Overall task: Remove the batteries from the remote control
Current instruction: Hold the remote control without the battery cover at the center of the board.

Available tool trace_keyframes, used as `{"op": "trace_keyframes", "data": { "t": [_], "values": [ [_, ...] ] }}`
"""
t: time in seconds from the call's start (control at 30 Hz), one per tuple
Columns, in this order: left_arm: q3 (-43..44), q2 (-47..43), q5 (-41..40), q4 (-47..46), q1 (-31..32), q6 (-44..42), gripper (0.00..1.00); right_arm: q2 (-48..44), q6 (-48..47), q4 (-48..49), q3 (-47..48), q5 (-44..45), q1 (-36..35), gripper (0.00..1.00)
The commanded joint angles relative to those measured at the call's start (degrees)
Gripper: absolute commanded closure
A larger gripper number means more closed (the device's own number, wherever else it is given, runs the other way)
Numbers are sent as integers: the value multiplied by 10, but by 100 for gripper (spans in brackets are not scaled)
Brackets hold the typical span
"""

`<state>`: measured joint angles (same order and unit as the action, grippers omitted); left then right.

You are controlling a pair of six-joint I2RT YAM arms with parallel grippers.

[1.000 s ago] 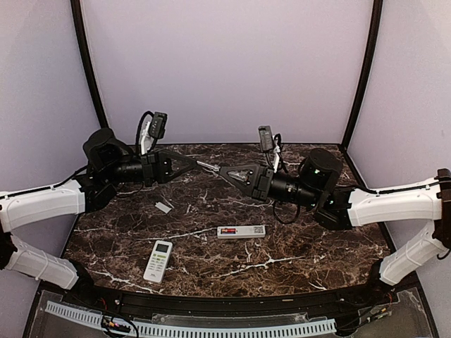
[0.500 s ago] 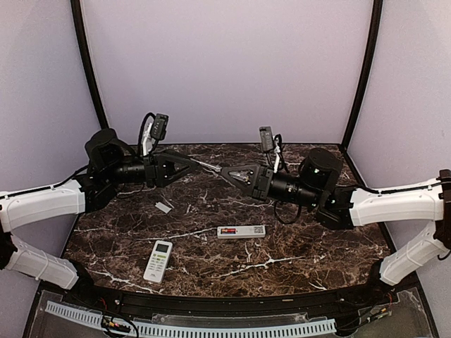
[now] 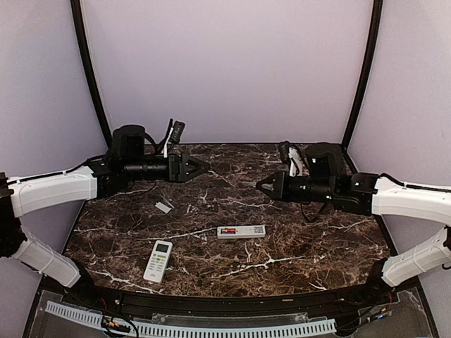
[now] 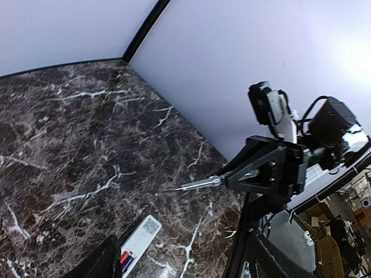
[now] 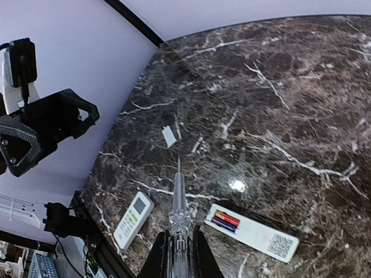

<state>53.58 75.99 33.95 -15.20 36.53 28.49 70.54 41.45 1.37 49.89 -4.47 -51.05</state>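
- Batteries (image 3: 227, 230) are seated in the open remote (image 3: 246, 230), mid-bench (image 3: 317, 246).
- Second remote (image 3: 158, 260) is seen at its 8 o'clock, white cover (image 3: 163, 206) at 10.
- Right hand (image 3: 262, 186), at 1 o'clock, is clamped on a pointed probe (image 5: 177, 191).
- Left hand (image 3: 203, 169), at 11 o'clock: part open.

Worktop (image 3: 317, 243): dark veined marble-look surface, polished, glossy. The open remote (image 3: 248, 231) lying on it is white matt plastic; its batteries (image 5: 226, 219) carry shiny sleeves, one red, one dark blue.
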Motion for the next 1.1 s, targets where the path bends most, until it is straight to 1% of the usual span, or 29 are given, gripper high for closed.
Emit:
{"op": "trace_keyframes", "data": {
  "t": [0.0,0.13,0.3,0.53,0.8,0.93,1.07],
  "values": [
    [30,59,-64,131,-2,-1,28,7,21,-138,11,38,5,100],
    [39,117,-69,148,7,19,35,35,30,-149,8,26,2,100],
    [49,169,-76,179,31,23,38,75,27,-153,19,20,-9,100],
    [58,242,-51,184,55,42,47,119,9,-161,43,19,-24,100],
    [68,283,-50,193,66,41,53,160,-6,-172,70,22,-35,100],
    [70,294,-54,195,66,39,55,171,-8,-179,79,29,-39,100],
    [74,304,-54,198,66,39,59,177,-6,-184,82,32,-41,100]
  ]
}}
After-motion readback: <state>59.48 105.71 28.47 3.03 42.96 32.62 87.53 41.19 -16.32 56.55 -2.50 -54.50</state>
